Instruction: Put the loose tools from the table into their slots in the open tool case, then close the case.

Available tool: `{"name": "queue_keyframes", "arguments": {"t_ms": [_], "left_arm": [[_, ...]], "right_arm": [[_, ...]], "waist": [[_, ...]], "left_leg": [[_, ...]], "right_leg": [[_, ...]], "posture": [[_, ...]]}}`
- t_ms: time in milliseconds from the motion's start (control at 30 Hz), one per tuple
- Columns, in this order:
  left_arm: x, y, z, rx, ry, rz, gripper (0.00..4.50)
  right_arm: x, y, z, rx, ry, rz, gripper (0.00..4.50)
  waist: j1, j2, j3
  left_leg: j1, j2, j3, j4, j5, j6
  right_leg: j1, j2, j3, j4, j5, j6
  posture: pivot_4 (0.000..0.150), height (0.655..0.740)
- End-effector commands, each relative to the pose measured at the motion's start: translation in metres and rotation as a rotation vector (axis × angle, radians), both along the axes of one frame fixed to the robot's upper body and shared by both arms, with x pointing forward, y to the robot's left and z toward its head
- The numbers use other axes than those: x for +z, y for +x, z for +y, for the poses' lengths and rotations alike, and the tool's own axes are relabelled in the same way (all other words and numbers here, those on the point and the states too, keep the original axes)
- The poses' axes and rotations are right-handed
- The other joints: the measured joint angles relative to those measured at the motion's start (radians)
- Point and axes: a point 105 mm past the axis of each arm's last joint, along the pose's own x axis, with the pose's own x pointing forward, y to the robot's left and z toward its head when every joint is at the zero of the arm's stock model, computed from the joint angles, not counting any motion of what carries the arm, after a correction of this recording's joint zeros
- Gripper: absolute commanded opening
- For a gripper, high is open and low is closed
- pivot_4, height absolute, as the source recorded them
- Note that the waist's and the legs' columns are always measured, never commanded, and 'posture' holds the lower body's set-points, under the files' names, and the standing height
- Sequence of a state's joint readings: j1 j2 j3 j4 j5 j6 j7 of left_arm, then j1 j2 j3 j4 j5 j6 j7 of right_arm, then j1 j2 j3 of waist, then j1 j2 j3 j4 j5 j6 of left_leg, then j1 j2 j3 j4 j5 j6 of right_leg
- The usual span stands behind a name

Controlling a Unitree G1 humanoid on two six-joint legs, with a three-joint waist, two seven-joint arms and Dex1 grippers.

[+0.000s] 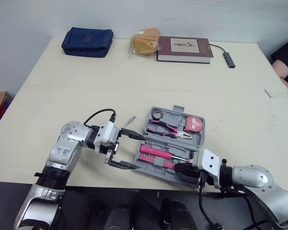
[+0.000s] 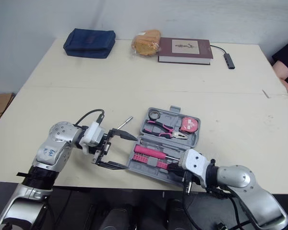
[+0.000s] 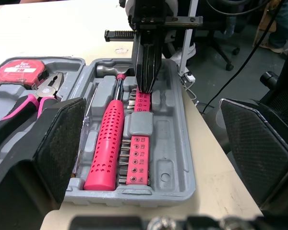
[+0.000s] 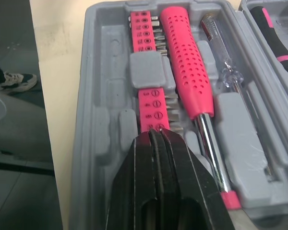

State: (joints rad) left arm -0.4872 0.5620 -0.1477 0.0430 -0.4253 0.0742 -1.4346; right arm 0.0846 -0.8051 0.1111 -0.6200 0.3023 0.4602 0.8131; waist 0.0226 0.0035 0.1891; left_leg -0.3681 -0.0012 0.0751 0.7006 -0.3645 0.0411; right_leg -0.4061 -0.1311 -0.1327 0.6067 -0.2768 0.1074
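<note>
From the head view, we see the open grey tool case [image 1: 173, 115] at lower centre of the tabletop [image 1: 110, 86], with pink pliers [image 1: 170, 129] and a tape measure [image 1: 194, 123] in its upper half. The left claw [image 1: 141, 153] hangs released, jaws spread wide, just left of the case. A slim metal tool [image 1: 128, 121] lies loose beside it. The right wrist view adds detail: the right claw [image 4: 156, 136], clenched on nothing, has its tips at the pink bit strip [image 4: 146, 33], beside a pink-handled hammer [image 4: 187, 62].

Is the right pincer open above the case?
No, the right pincer is shut, its two black fingers pressed together with the tips at the pink bit strip.
</note>
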Motion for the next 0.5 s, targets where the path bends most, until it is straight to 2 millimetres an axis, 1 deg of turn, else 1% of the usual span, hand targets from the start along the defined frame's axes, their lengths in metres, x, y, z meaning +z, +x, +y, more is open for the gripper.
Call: {"name": "queue_keyframes", "arguments": {"t_ms": [33, 167, 267, 300, 333, 400, 433, 467, 500], "left_arm": [[0.004, -0.001, -0.002, -0.009, -0.003, -0.031, 4.50], [0.004, -0.001, -0.003, -0.008, -0.008, -0.030, 4.50], [0.009, -0.002, -0.001, -0.001, -0.032, -0.012, 4.50], [0.013, 0.002, 0.003, 0.027, -0.039, -0.012, 4.50], [0.015, 0.005, 0.006, 0.047, -0.044, -0.013, 4.50], [0.017, 0.013, 0.019, 0.107, -0.030, -0.029, 4.50], [0.018, 0.019, 0.031, 0.165, -0.018, -0.033, 4.50], [0.019, 0.023, 0.040, 0.205, -0.011, -0.036, 4.50], [0.019, 0.029, 0.055, 0.280, 0.002, -0.044, 4.50]], "right_arm": [[-0.005, 0.000, -0.001, -0.033, -0.011, 0.009, 0.04], [0.007, 0.001, -0.002, -0.026, 0.026, -0.045, 0.04], [0.025, 0.004, -0.016, -0.077, 0.072, -0.127, 0.04], [0.037, 0.002, -0.026, -0.104, 0.114, -0.151, 0.04], [0.046, 0.000, -0.032, -0.119, 0.142, -0.167, 0.04], [0.065, -0.008, -0.046, -0.122, 0.209, -0.235, 0.04], [0.071, -0.015, -0.062, -0.164, 0.242, -0.204, 0.04], [0.074, -0.021, -0.072, -0.191, 0.265, -0.179, 0.04], [0.073, -0.028, -0.087, -0.228, 0.209, -0.197, 0.33]], "waist": [[0.001, 0.000, 0.000], [0.001, 0.000, 0.000], [0.002, 0.000, 0.000], [0.004, 0.000, 0.000], [0.006, 0.000, 0.000], [0.007, 0.000, 0.000], [0.006, 0.000, 0.000], [0.005, 0.000, 0.000], [0.005, 0.000, 0.000]], "left_leg": [[0.000, 0.000, 0.000, 0.000, 0.000, 0.000], [0.000, 0.000, 0.000, 0.000, 0.000, 0.000], [0.000, 0.000, 0.000, 0.000, 0.000, 0.000], [0.000, 0.000, 0.000, 0.000, 0.000, 0.000], [-0.001, -0.001, 0.000, 0.000, 0.000, 0.000], [-0.001, -0.001, -0.001, 0.000, 0.000, 0.001], [-0.001, -0.001, -0.001, 0.000, 0.001, 0.001], [-0.001, -0.001, -0.001, 0.000, 0.000, 0.001], [-0.001, -0.001, -0.001, 0.000, 0.000, 0.001]], "right_leg": [[0.000, 0.000, 0.000, 0.000, 0.000, 0.000], [0.000, 0.000, 0.000, 0.000, 0.000, 0.000], [0.000, 0.000, 0.000, 0.000, 0.000, 0.000], [0.000, 0.000, 0.000, 0.000, 0.000, 0.000], [0.000, 0.000, 0.000, 0.000, 0.000, 0.000], [0.000, -0.001, 0.000, 0.000, 0.000, 0.001], [0.001, -0.001, 0.000, 0.000, 0.001, 0.001], [0.001, 0.000, 0.000, 0.000, 0.001, 0.001], [0.001, 0.000, 0.000, 0.000, 0.001, 0.001]], "posture": [[0.150, 0.7400], [0.150, 0.7400], [0.150, 0.7400], [0.150, 0.7400], [0.150, 0.7400], [0.150, 0.7400], [0.150, 0.7400], [0.150, 0.7400], [0.150, 0.7400]]}}
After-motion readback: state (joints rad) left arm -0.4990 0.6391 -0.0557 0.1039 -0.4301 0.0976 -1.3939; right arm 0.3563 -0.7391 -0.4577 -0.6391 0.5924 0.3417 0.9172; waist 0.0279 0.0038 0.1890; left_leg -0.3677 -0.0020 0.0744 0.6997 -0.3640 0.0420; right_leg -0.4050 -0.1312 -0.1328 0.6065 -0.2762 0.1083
